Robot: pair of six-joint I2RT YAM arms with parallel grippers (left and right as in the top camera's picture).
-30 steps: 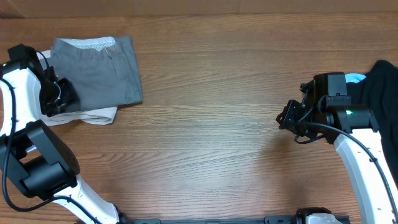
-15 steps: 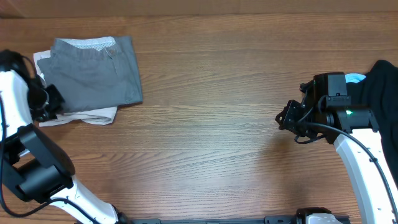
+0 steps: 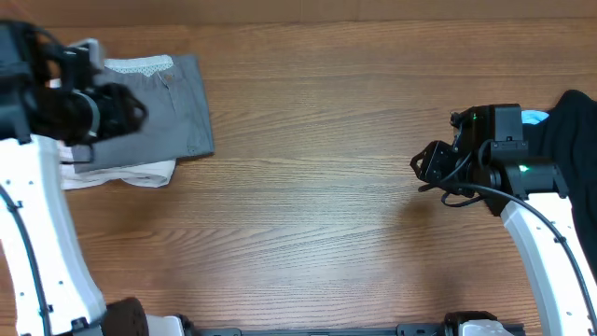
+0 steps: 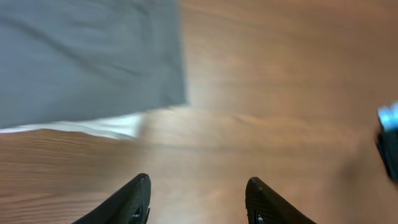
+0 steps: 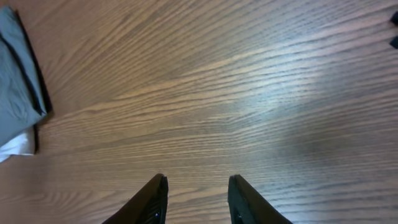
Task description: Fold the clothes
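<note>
Overhead view. Grey shorts (image 3: 154,107) are seen folded flat at about 10 o'clock on the bench (image 3: 308,215). The white dotted waistband lining (image 3: 140,65) is turned toward 12 o'clock. Cream shorts (image 3: 140,175) lie beneath them, showing as a pale strip along the 6 o'clock edge and at the 9 o'clock side. The two garments are stacked and touching.

At the 3 o'clock edge of the bench a black garment (image 3: 580,131) is heaped, partly cut off by the frame. A small patch of a light-blue garment (image 3: 534,117) shows beside it on the 9 o'clock side, behind the right arm.

Left end effector (image 3: 129,110): held over the 9 o'clock half of the grey shorts, pointing toward 3 o'clock and blurred. Contact with the cloth cannot be told from above. In the left wrist view the fingers (image 4: 134,200) are spread apart with nothing between them, over bare wood. The grey shorts (image 4: 87,56) fill the 10 o'clock quarter of that view, and the cream edge (image 4: 99,126) is just below them. A blurred blue patch at the 3 o'clock margin cannot be identified.

Right end effector (image 3: 424,168): placed over bare bench toward 3 o'clock, well apart from the folded stack and near the black garment. It points toward 9 o'clock. In the right wrist view its fingers (image 5: 152,199) are parted and hold nothing, with wood grain below. At the 9 o'clock margin of that view, a corner of the grey shorts (image 5: 15,81) is seen with a pale corner (image 5: 15,146) under it.
</note>
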